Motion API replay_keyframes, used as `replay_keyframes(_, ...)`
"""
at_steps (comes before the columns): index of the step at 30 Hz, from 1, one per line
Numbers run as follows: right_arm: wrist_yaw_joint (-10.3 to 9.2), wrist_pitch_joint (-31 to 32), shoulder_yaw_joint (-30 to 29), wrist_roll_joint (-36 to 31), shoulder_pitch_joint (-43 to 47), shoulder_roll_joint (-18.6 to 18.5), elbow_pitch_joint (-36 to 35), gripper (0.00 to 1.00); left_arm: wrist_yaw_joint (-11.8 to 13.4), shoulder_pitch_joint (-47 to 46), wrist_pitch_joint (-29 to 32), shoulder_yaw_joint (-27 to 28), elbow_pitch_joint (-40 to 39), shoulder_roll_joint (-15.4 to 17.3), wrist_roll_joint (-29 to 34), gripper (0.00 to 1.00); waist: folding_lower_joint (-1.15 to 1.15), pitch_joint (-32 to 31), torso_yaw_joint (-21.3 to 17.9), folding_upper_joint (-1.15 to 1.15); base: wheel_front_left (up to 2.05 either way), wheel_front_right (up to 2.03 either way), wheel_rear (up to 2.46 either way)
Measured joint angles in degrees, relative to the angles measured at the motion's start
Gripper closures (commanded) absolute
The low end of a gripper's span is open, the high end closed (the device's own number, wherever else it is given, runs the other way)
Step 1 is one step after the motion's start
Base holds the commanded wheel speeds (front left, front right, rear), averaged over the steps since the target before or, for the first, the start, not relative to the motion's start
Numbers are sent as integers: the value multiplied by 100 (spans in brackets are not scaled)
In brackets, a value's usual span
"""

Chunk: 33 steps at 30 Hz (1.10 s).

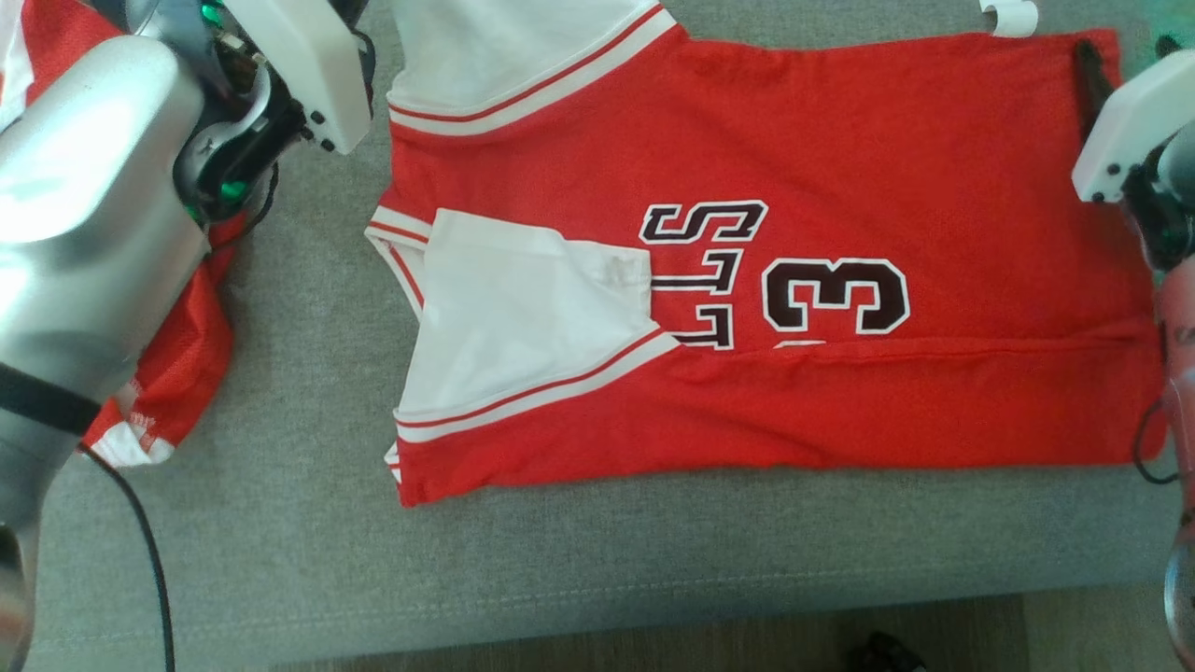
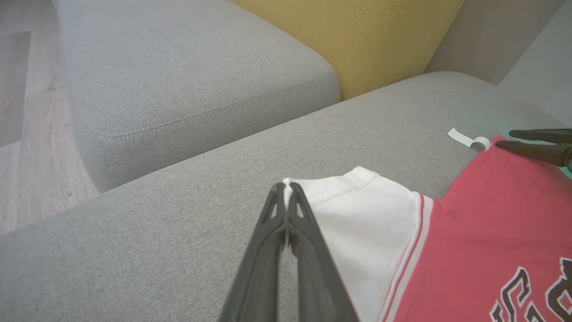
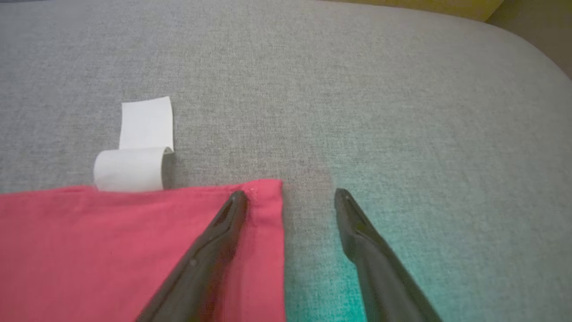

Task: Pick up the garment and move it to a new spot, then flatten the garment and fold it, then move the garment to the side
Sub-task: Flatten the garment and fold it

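Note:
The garment is a red jersey with white sleeves and dark lettering, spread on a grey sofa cushion. Its near long side is folded over toward the middle, one white sleeve lying on top. In the left wrist view my left gripper is shut on the edge of the far white sleeve. My right gripper is open at the hem corner of the garment: one finger lies over the red cloth, the other over bare cushion. The head view shows that gripper at the jersey's top right corner.
A white label sticks out past the far long side, near the hem corner. A second red and white garment lies under my left arm, beside a black cable. Another grey cushion, a yellow cushion and wood floor lie beyond.

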Motion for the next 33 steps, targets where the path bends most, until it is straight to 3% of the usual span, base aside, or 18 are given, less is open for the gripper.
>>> replay_keyframes(4,0,9,224,130,-104,-1,145,0,29,0,0,-2,-4,13,0,100,0,25,-6,0,0,0,0)
replay_keyframes(5,-1,32,305,202,-118,-4,175,57,44,0,0,-2,-3,20,-1,100,0,28,-9,0,0,0,0)
replay_keyframes(6,-1,35,387,270,-138,-24,191,100,45,0,-1,-2,0,24,-1,100,0,31,-12,0,0,0,0)
replay_keyframes(16,0,-655,459,369,-271,-162,339,100,238,-27,-282,27,172,42,87,100,0,59,-56,0,0,0,0)
replay_keyframes(25,0,-1551,-52,-69,-757,-104,459,100,357,-402,-779,107,651,-82,236,100,0,97,-119,0,0,0,0)
replay_keyframes(33,0,-2053,-433,-414,-975,163,730,100,366,-723,-1072,204,1221,-352,380,100,0,120,-149,0,0,0,0)
